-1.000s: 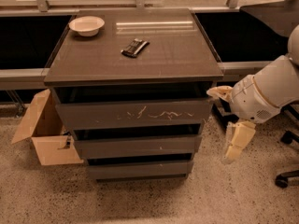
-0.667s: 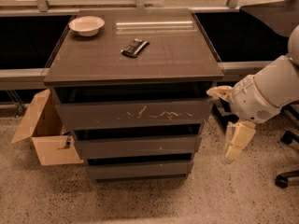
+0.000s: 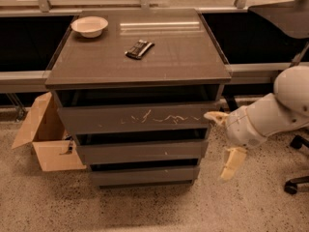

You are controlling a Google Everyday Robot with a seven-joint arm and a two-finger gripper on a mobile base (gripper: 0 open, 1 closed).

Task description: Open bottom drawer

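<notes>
The dark grey-brown cabinet (image 3: 140, 57) has three handleless drawers. The bottom drawer (image 3: 145, 176) is the shortest one, just above the floor, and its front sits flush like the others. Above it are the mid-sized drawer (image 3: 142, 152) and the tall scratched top drawer (image 3: 135, 118). My gripper (image 3: 223, 140) is at the cabinet's right side, level with the middle drawer, on a white arm. It is open and empty: one cream finger (image 3: 215, 116) points at the cabinet's right edge, and the other (image 3: 232, 163) hangs lower.
A white bowl (image 3: 89, 26) and a dark flat packet (image 3: 139, 48) lie on the cabinet top. An open cardboard box (image 3: 46, 141) stands on the floor to the left. An office chair base (image 3: 295, 180) is at the right. The floor is speckled.
My gripper has moved down and a little left, closer to the cabinet's right side. The drawers have not moved.
</notes>
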